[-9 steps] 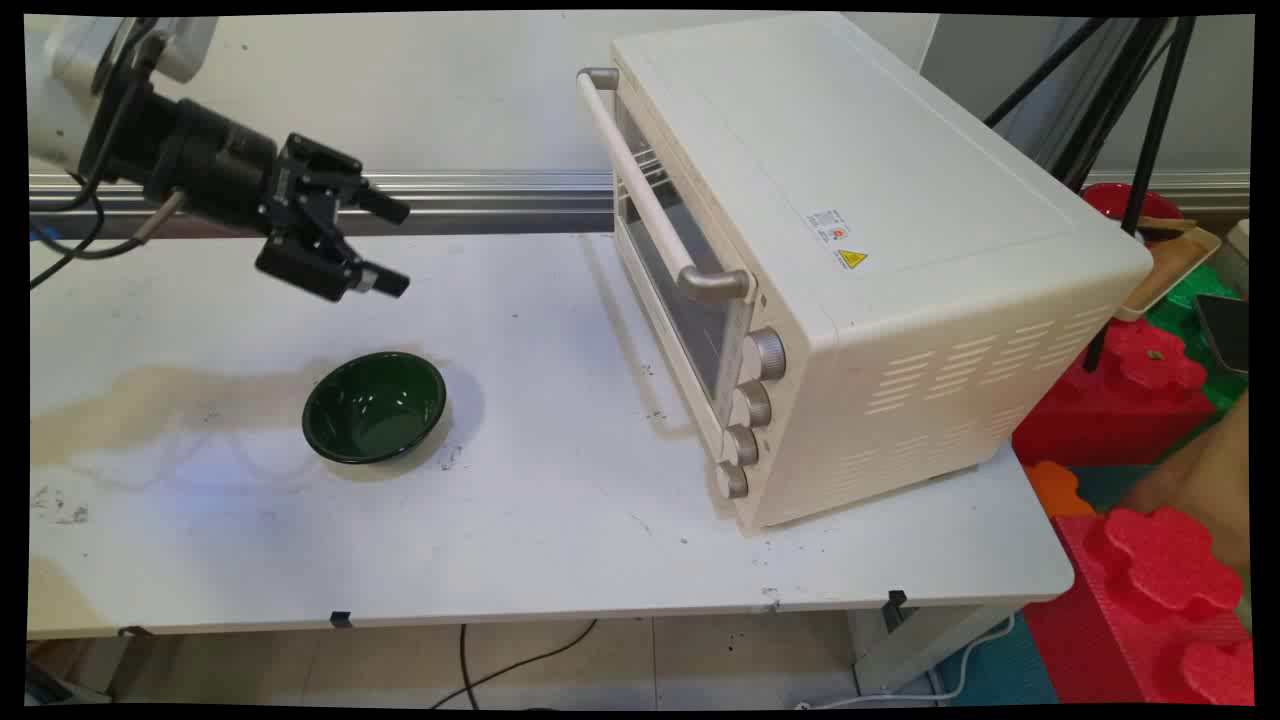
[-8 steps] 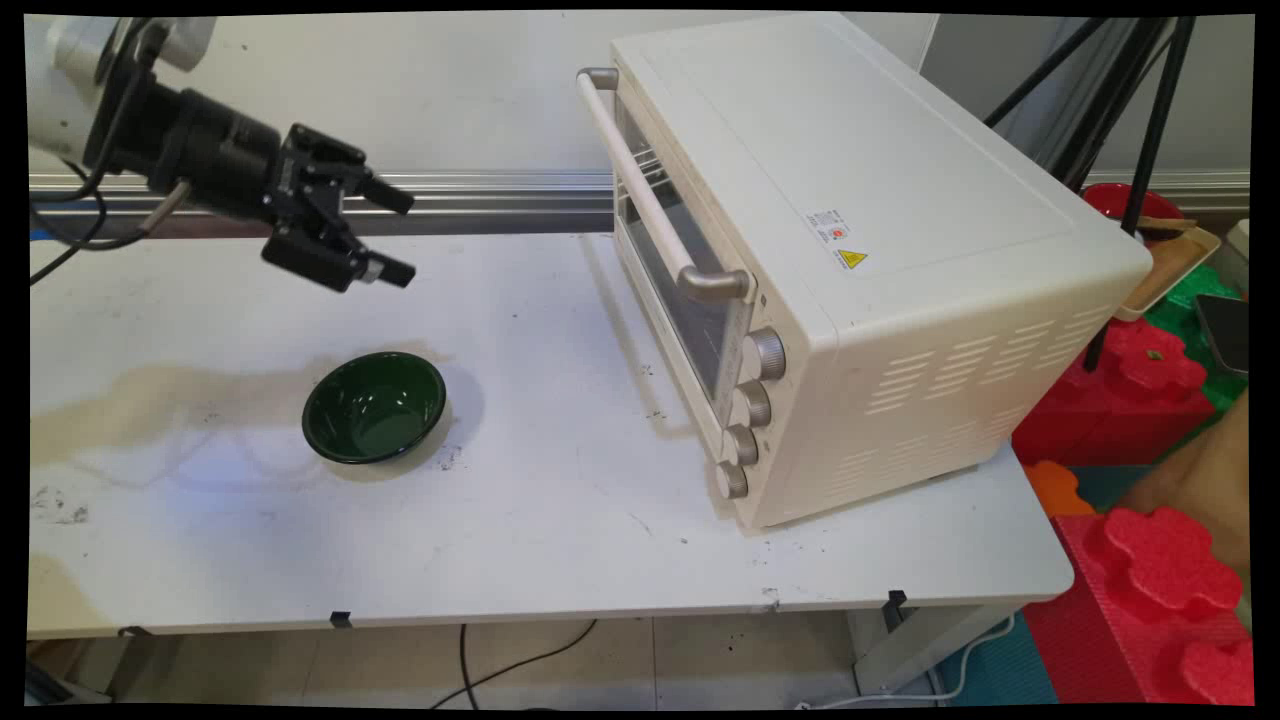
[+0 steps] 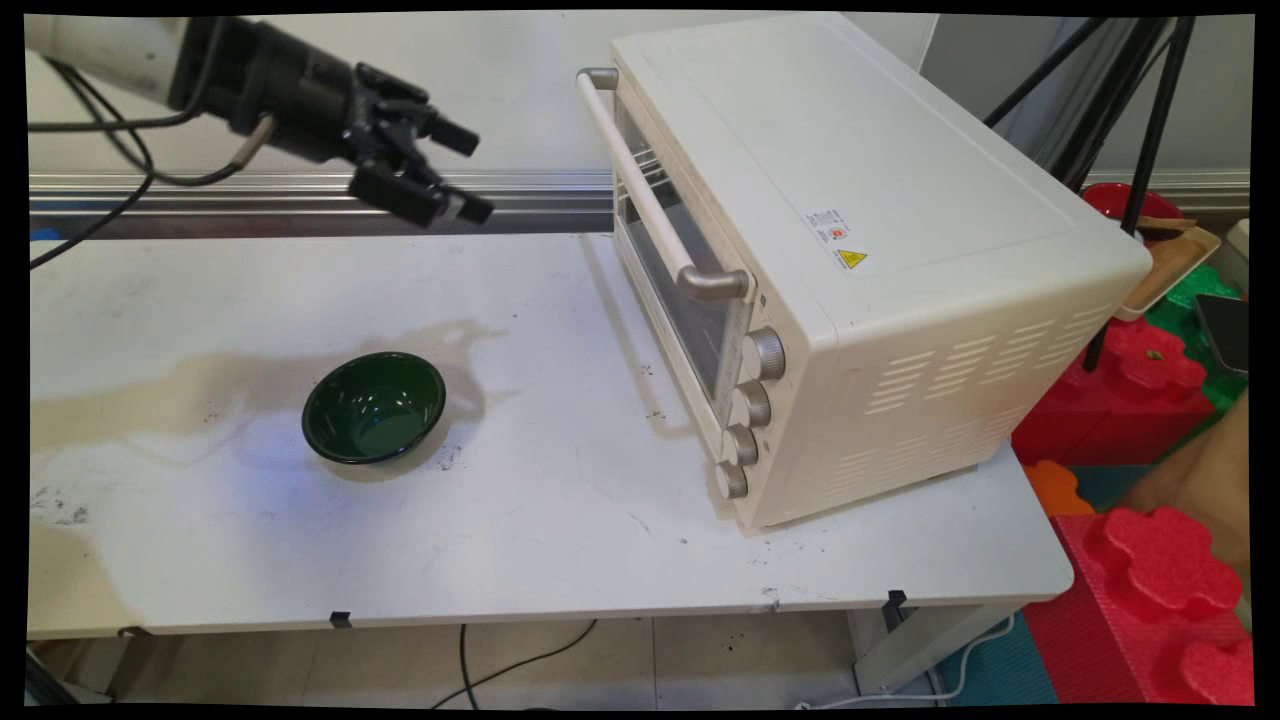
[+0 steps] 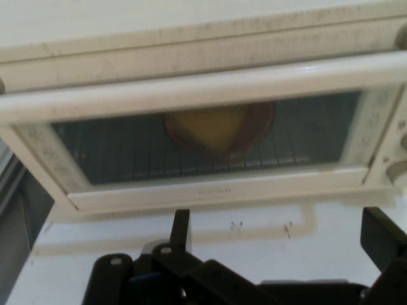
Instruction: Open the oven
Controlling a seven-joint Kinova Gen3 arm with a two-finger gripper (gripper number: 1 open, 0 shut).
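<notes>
Across the white table (image 3: 560, 520) from where I hang, the cream toaster oven (image 3: 860, 230) is the big thing, and I place everything else by it. It stands at the table's right end with its glass door (image 3: 668, 262) turned toward me, shut. The door's long bar handle (image 3: 640, 190) runs along the door's top edge, so its long axis lies crosswise to my line of reach; seen from my hand it stretches flat from side to side (image 4: 203, 86), above the window. Four knobs (image 3: 752, 405) sit in a column at the door's near end.

Through the glass, on the oven's wire rack, I make out a round dish with something yellow in it (image 4: 219, 127) (blurred behind the glass, so I won't say more than that).

Well clear of the oven's front, down on the table and nearer the camera than I am, sits a dark green bowl (image 3: 374, 406), with nothing in it that I can see. It lies below me and off my line.

My gripper (image 3: 465, 172) is raised off the table in front of the oven door, pointing at it but well apart, about level with the handle's far end. Its two fingers stand spread wide with nothing between them and touch nothing.
</notes>
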